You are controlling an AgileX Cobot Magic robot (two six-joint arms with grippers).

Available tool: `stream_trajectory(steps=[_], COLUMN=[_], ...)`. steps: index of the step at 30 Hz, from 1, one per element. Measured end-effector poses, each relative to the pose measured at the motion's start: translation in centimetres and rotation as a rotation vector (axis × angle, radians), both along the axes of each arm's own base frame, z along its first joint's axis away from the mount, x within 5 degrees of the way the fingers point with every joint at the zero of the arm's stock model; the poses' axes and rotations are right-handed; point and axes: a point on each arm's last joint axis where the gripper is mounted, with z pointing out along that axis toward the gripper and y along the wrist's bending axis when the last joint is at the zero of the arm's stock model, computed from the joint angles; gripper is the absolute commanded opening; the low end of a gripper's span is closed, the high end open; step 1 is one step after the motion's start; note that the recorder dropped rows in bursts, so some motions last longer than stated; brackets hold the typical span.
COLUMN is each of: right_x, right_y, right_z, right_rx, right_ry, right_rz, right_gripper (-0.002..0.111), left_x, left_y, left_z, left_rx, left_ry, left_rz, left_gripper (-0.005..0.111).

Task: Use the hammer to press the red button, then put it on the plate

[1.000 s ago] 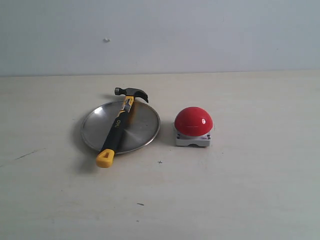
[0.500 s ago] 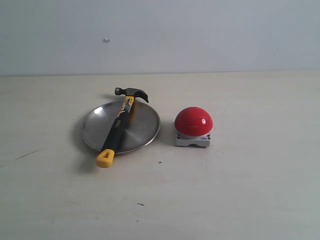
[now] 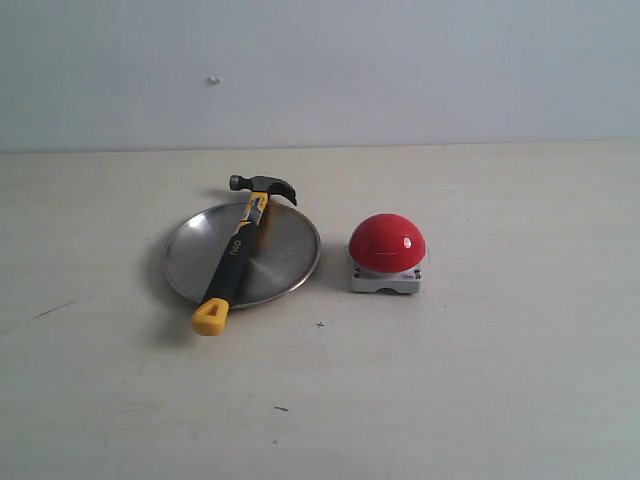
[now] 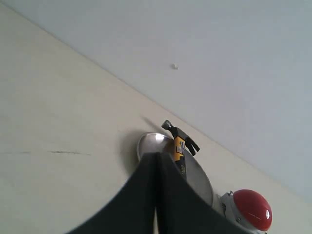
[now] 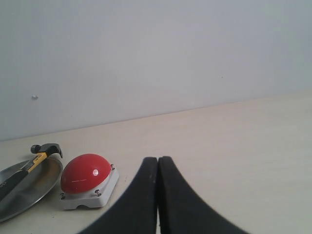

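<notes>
the claw hammer [image 3: 238, 255] lies diagonally across the silver plate [image 3: 290, 255], a little left of centre in the exterior view. its dark head pokes out past the plate's upper rim. its yellow butt end overhangs the lower-left rim above the bench [image 3: 480, 380]. the handle is longer than the dish is wide, so it bridges the rim rather than lying flat inside. the red button [image 3: 387, 243] stands on its grey base just right of the plate, near it but apart, with nothing touching it.

the hammer already rests where the task wants it to end. by that reading the job is either finished or not yet started, and these views alone do not settle which.

no arm shows in the exterior view. the left pincer [image 4: 156, 158] has its two dark fingers pressed tight together with nothing between them, and it faces the plate and hammer from well back. the right pincer [image 5: 157, 161] is likewise fully closed and empty, looking toward the button from a distance. both seem parked clear of the things so the scene stays undisturbed.

against the earlier exterior frames nothing differs. the hammer, plate and button keep the same spots and angles, and no arm has come into that view.
</notes>
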Motion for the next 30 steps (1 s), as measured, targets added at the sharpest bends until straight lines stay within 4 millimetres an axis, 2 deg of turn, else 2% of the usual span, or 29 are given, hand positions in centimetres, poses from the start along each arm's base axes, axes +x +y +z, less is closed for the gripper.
stream_trajectory(steps=[7, 13, 23, 30], right_x=[0.0, 0.0, 0.0, 0.0], right_y=[0.0, 0.0, 0.0, 0.0], right_z=[0.0, 0.0, 0.0, 0.0], right_rx=[0.000, 0.002, 0.002, 0.002], right_ry=[0.000, 0.000, 0.000, 0.000], right_rz=[0.000, 0.000, 0.000, 0.000], right_gripper=[0.000, 0.000, 0.000, 0.000], left_x=[0.0, 0.0, 0.2, 0.2], left_y=[0.0, 0.1, 1.1, 1.1], left_z=[0.0, 0.1, 1.3, 1.3], left_rx=[0.004, 0.143, 0.291, 0.325], left_ry=[-0.001, -0.025, -0.163, -0.164], left_rz=[0.000, -0.001, 0.106, 0.106], left_gripper=[0.000, 0.000, 0.000, 0.000])
